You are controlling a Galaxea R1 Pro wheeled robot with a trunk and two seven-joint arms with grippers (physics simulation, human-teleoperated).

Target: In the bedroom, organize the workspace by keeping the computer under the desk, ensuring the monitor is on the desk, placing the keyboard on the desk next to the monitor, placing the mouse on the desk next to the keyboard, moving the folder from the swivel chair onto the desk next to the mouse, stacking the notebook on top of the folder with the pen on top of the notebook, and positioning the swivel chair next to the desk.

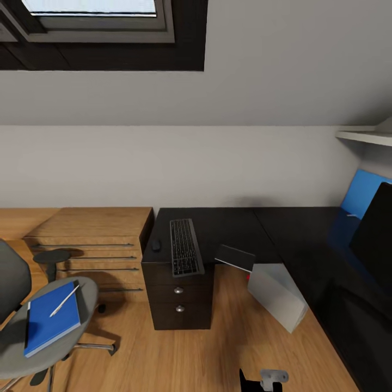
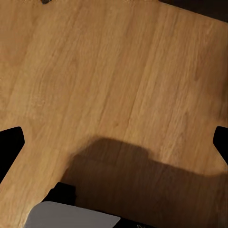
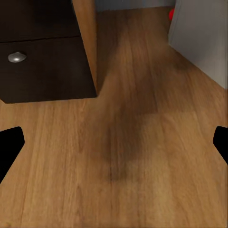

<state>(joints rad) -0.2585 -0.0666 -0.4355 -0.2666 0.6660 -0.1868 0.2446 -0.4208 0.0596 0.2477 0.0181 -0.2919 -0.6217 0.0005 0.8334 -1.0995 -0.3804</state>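
Note:
The desk [image 1: 234,228] has a glossy black L-shaped top. On its left end lie the keyboard [image 1: 185,247] and, just left of it, the small black mouse [image 1: 156,245]. A thin dark slab with a pale edge [image 1: 235,257], perhaps the notebook, rests at the desk's front edge. The monitor [image 1: 375,234] stands at the far right. The grey computer [image 1: 277,296] leans on the floor below the desk. At left, the swivel chair [image 1: 81,321] carries the blue folder [image 1: 51,321] with the white pen [image 1: 64,300] on it. My left gripper [image 2: 114,147] and right gripper [image 3: 114,145] hang open over the wooden floor.
A light wooden cabinet [image 1: 92,239] stands between the chair and the desk's black drawer unit [image 1: 177,302]. The right wrist view looks at the drawer unit [image 3: 42,61] and the computer [image 3: 204,33]. A blue panel [image 1: 362,193] leans on the wall.

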